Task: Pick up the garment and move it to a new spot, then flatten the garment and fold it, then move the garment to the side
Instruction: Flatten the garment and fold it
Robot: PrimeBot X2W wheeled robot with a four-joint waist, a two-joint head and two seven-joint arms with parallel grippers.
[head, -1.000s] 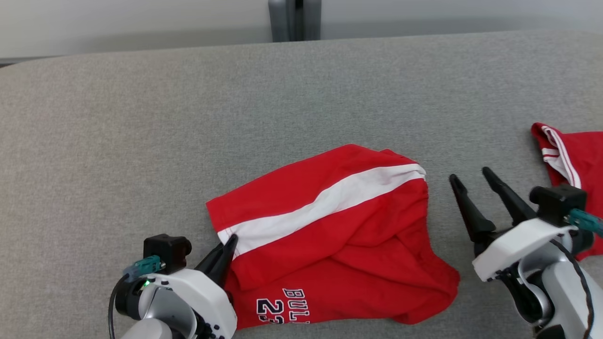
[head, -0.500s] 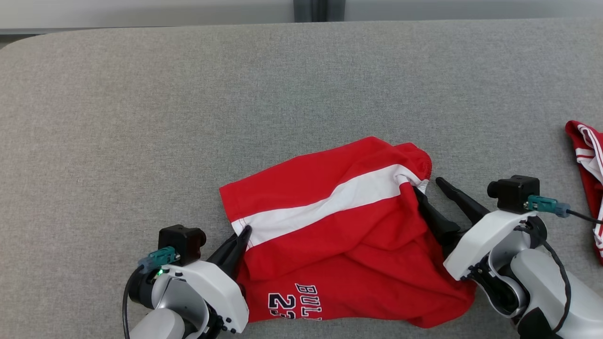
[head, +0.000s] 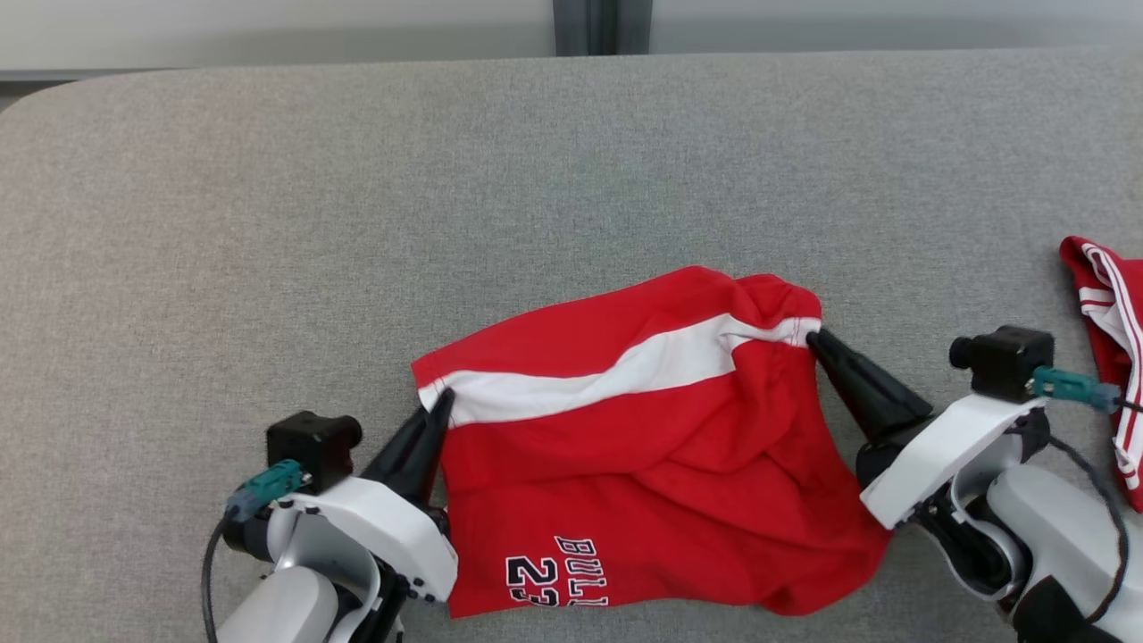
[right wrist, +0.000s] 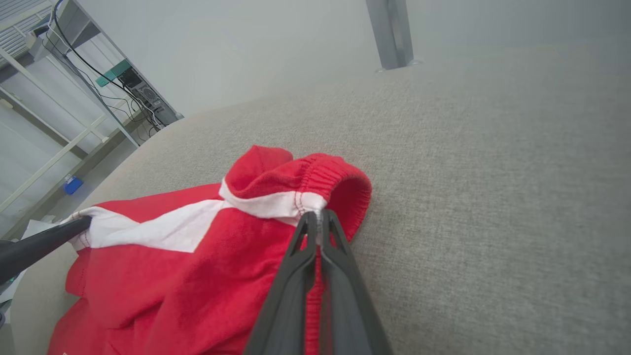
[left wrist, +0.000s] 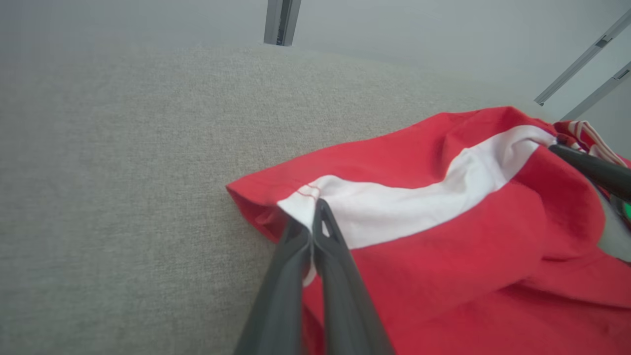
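Grey woven fabric surface (head: 571,179): wide open stretch from far edge down to crumpled red cloth shorts with white stripe (head: 643,464), likewise left of them. Right: gap between shorts and second red white-striped garment (head: 1112,357) occupied by right gripper (head: 814,339). Dark grey upright post (head: 600,27) beyond far edge.

We look across a broad grey fabric-covered tabletop (head: 571,179) with a rounded corner. Behind it are a plain pale wall (right wrist: 246,49) and a dark grey upright post (head: 600,27), and a white metal shelving rack (right wrist: 101,101) stands alongside.
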